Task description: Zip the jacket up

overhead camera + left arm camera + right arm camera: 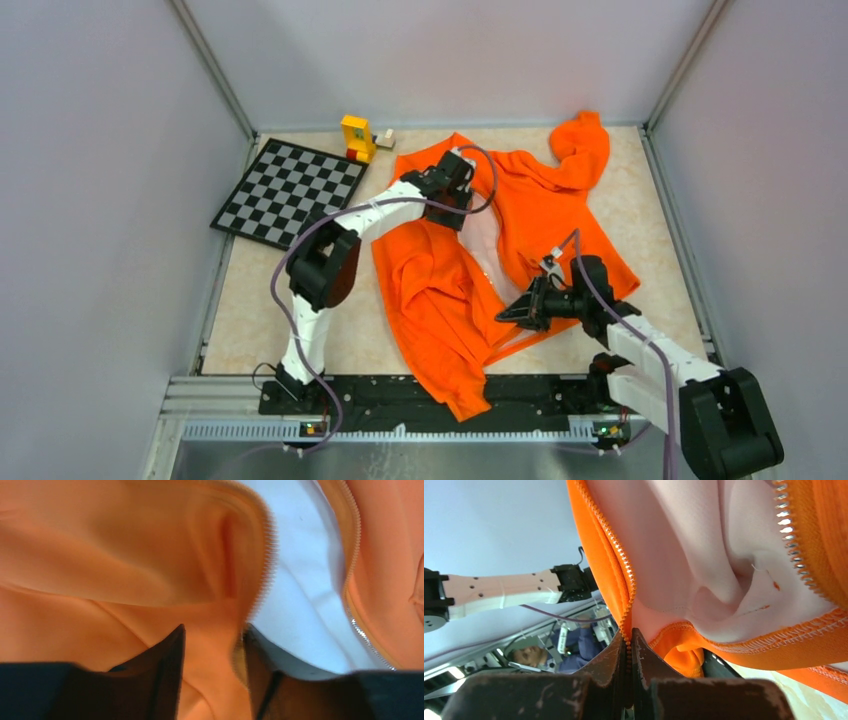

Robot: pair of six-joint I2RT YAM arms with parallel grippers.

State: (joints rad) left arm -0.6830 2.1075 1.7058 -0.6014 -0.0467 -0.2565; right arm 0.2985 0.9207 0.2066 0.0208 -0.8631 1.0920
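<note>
On table (260, 320) — jacket (540, 210) near-to-far, hood (582, 148) far.

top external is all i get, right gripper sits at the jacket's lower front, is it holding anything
Observer: Yes. The right wrist view shows the right gripper shut on one row of zipper teeth at the jacket edge.
Operator: are the two rows joined there
Observer: No. The other row runs apart from it, with pale lining between them.
Operator: and the left gripper up top
Observer: In the left wrist view a fold of orange fabric lies beyond the open fingers of the left gripper.
</note>
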